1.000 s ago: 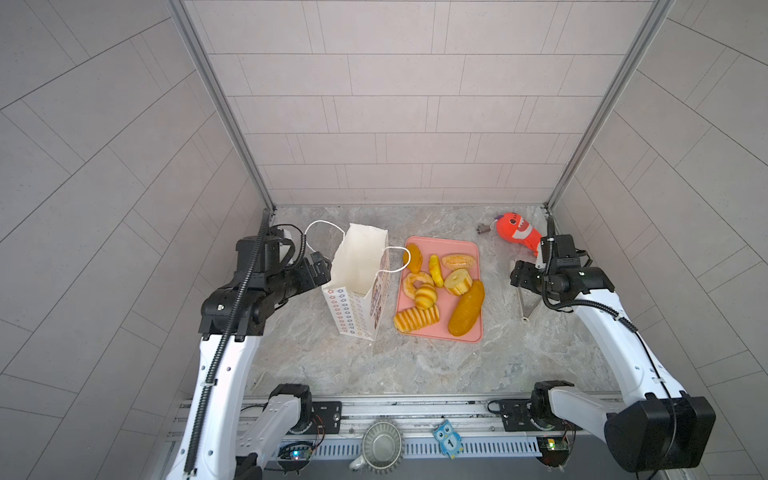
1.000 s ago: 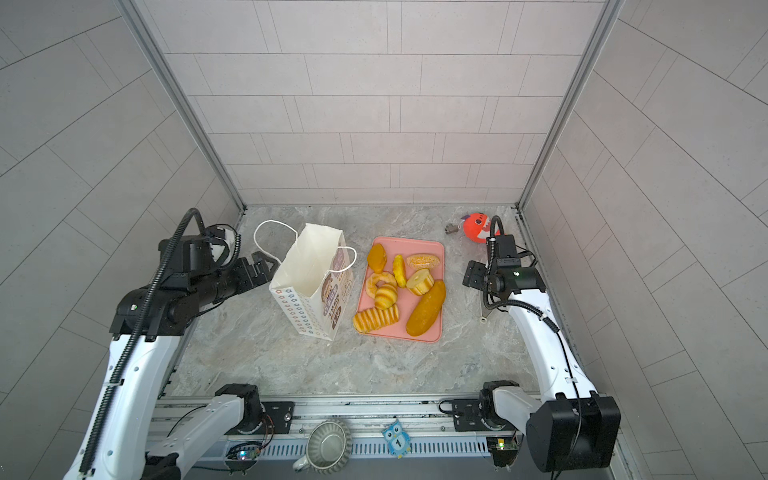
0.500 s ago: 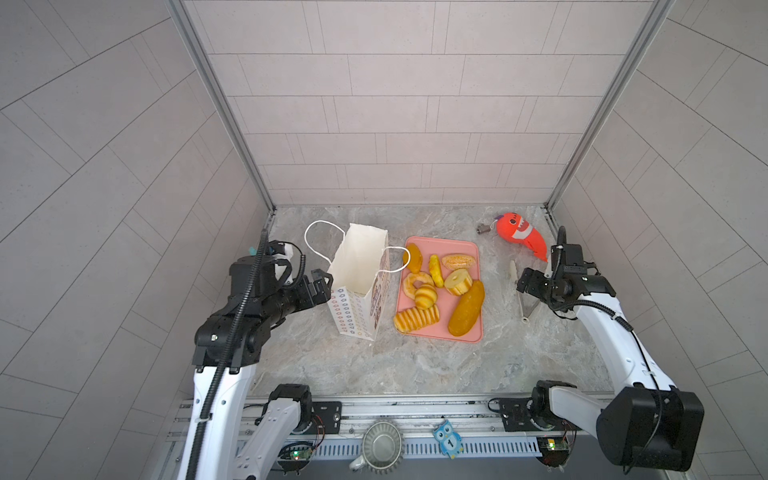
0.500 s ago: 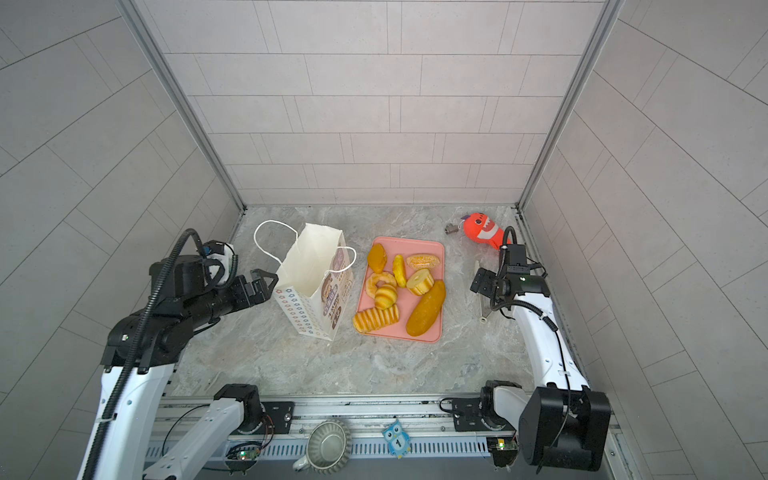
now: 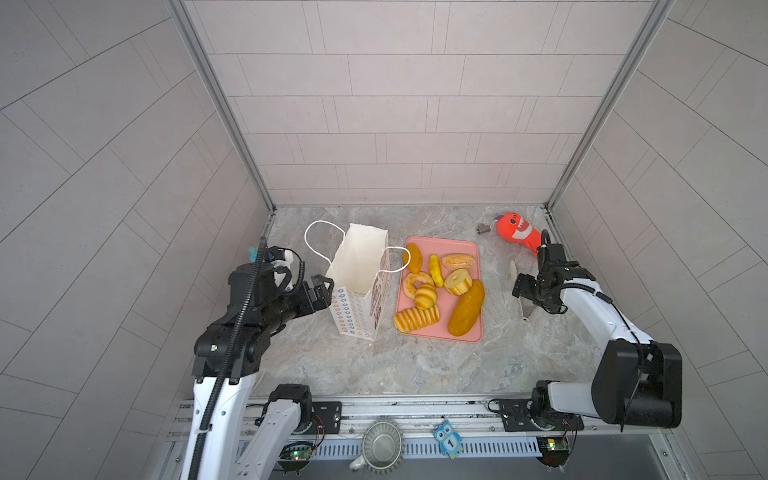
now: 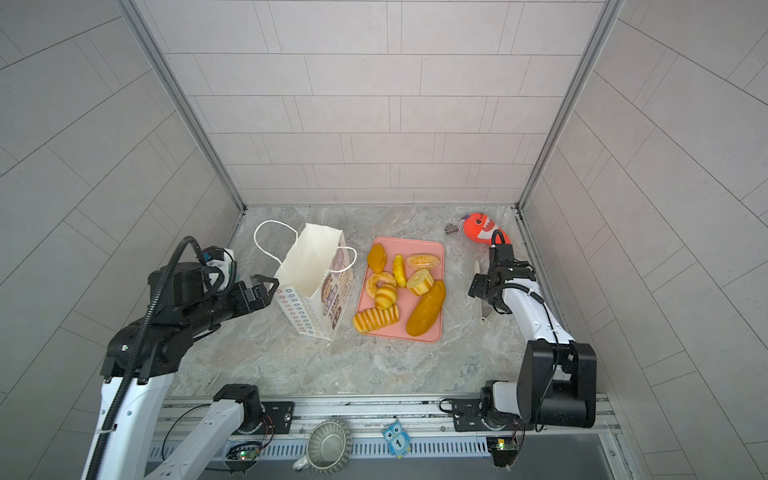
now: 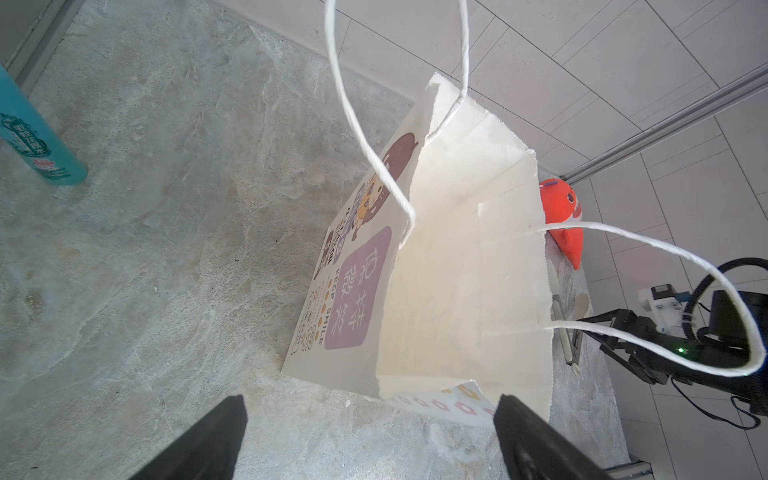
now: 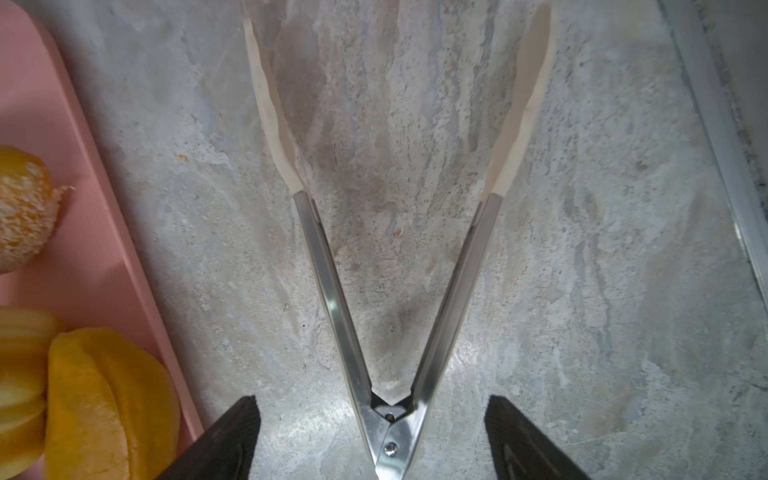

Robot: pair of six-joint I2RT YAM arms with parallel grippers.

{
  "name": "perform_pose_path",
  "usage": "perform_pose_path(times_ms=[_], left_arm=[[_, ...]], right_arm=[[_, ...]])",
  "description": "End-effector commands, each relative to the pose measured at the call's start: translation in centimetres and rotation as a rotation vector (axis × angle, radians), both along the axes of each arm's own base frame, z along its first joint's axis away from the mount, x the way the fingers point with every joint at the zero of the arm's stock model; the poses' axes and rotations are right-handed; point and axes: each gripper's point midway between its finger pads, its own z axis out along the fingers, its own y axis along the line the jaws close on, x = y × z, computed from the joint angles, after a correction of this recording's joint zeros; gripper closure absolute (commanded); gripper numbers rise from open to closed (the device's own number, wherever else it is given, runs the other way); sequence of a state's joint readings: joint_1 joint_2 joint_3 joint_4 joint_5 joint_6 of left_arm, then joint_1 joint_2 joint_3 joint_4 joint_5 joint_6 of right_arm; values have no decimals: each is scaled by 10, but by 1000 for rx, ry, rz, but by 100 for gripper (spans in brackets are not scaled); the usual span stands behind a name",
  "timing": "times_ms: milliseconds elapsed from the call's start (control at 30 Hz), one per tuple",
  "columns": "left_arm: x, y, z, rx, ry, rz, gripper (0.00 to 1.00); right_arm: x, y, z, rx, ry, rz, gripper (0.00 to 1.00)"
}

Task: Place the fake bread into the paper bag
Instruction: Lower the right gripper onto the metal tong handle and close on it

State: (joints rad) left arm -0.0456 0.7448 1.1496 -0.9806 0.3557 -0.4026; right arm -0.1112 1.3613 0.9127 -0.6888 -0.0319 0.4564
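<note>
Grey marble tabletop, pale tiled walls on three sides. Bag [image 5: 359, 282] stands upright left of centre, mouth open upward, cord handles flopped out to either side; no bread seen inside from left wrist view. Bread [image 5: 465, 309] all lies on pink tray [image 5: 453, 245] just beside bag, on its right in both top views, approx eight pcs, none bagged yet. Orange fish [image 5: 517, 235] sits in back right corner, well apart from tray.

Left gripper [image 5: 322, 286] hovers at bag's left side near the rim, fingers spread wide, holding nothing. Can't tell if it touches the paper.

Right gripper [image 8: 372, 401] hangs over tongs [image 8: 332, 299] lying on tabletop between tray and right wall. Its fingers are spread, one either side of the hinge end, w/ clear gaps to the steel, so nothing is pinched.

Key relation: tongs' long axis runs front-to-back, hinge end at the gripper, cream tips pointing away toward back wall, arms splayed in a V. Finger line crosses that axis, so a squeeze would prob. press the two arms together. Bread lies toward centre from this gripper, w/ tray edge near. Right arm is nearer bread, left arm nearer bag.

Step in hand looks like taking up tongs as a tool. A grip this close to the hinge may give poor leverage at the tips.
</note>
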Motion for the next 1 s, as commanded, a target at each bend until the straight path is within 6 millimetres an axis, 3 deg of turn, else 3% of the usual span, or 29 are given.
perform_pose_path(times_ms=[0, 533, 967], left_arm=[[4, 0, 1, -4, -12, -1, 0], [3, 1, 0, 3, -9, 5, 0], [-1, 2, 4, 14, -5, 2, 0]], right_arm=[[-1, -3, -2, -47, 56, 8, 14], [-5, -11, -31, -94, 123, -23, 12], [10, -12, -57, -89, 139, -24, 11]])
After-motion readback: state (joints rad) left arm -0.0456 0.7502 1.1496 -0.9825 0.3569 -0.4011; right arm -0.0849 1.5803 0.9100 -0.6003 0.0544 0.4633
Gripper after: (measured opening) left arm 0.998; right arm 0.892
